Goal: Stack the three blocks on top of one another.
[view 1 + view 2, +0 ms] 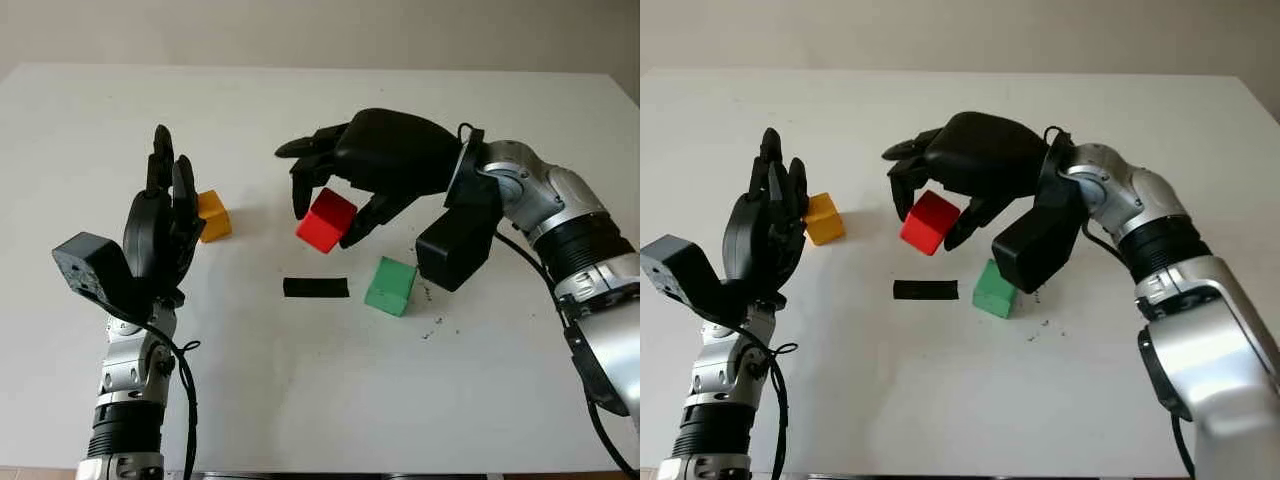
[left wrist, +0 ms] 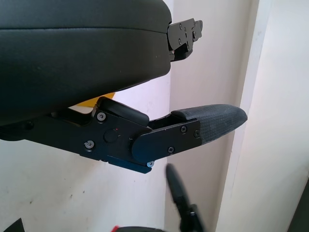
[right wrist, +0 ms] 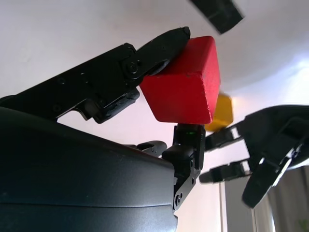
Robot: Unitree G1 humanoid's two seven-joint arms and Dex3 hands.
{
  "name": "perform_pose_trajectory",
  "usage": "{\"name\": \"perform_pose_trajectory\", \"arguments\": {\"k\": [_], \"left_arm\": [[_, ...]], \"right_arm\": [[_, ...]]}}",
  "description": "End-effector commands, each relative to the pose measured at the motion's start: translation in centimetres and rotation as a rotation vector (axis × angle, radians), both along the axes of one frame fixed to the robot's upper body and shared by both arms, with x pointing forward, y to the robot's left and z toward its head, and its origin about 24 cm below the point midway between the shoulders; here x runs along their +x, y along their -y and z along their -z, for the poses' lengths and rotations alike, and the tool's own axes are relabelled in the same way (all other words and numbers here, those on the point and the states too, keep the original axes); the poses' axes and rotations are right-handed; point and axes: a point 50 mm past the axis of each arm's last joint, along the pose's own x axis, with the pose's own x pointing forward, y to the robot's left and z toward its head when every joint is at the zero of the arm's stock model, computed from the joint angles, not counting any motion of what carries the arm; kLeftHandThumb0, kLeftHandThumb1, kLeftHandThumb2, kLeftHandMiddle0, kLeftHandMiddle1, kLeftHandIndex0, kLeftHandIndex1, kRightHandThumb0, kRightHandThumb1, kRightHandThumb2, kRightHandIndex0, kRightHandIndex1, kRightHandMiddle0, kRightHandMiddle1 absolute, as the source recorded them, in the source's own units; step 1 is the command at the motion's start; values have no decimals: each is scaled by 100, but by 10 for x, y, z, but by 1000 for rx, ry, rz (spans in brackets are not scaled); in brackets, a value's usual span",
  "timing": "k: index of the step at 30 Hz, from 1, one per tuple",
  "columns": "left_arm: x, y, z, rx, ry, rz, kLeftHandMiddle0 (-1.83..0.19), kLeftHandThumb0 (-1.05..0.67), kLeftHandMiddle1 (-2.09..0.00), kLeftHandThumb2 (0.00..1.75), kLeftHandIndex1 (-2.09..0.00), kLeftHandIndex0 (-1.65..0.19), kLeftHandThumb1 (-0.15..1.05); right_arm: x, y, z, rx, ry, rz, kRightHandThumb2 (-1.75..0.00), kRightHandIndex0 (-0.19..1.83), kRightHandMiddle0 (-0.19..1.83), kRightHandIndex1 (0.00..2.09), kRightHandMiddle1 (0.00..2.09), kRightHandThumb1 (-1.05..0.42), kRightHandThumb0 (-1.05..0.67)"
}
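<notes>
My right hand [image 1: 330, 215] is shut on the red block [image 1: 326, 220], holding it tilted above the white table [image 1: 300, 380] near its middle. The right wrist view shows the red block [image 3: 186, 87] pinched between black fingers [image 3: 159, 46]. The green block [image 1: 390, 285] sits on the table just below and right of the held block. The yellow block [image 1: 212, 216] lies to the left, with a sliver of it [image 2: 96, 100] under the shell in the left wrist view. My left hand [image 1: 160, 215] is open, raised upright just left of the yellow block.
A strip of black tape [image 1: 316, 287] lies on the table left of the green block. Small dark specks [image 1: 435, 325] mark the surface right of the green block. The table's far edge [image 1: 320, 68] meets a pale wall.
</notes>
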Motion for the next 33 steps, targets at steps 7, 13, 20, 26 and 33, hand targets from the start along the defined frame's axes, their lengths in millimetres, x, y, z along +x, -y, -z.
{"name": "perform_pose_trajectory", "arguments": {"k": [7, 13, 20, 26, 33], "left_arm": [[-2, -1, -2, 9, 16, 10, 19, -75, 0, 68, 0, 19, 105], [-2, -2, -3, 1, 19, -6, 19, -75, 0, 66, 0, 19, 105], [-2, -2, -4, 10, 23, 4, 19, -75, 0, 67, 0, 19, 105], [-2, -2, -5, 4, 19, -3, 19, -75, 0, 66, 0, 19, 105], [-3, -2, -4, 5, 20, -4, 19, -75, 0, 66, 0, 19, 105]], "right_arm": [[-3, -9, 10, -7, -47, -20, -5, 38, 54, 3, 126, -91, -48], [-2, -10, 21, -21, -113, -13, -5, 37, 52, 3, 126, -91, -45], [-1, -9, 33, -57, -130, 7, -5, 37, 52, 3, 128, -90, -46], [1, -8, 40, -56, -144, 28, -5, 36, 52, 3, 130, -88, -46], [2, -7, 43, -64, -134, 31, -5, 37, 54, 3, 130, -86, -47]]}}
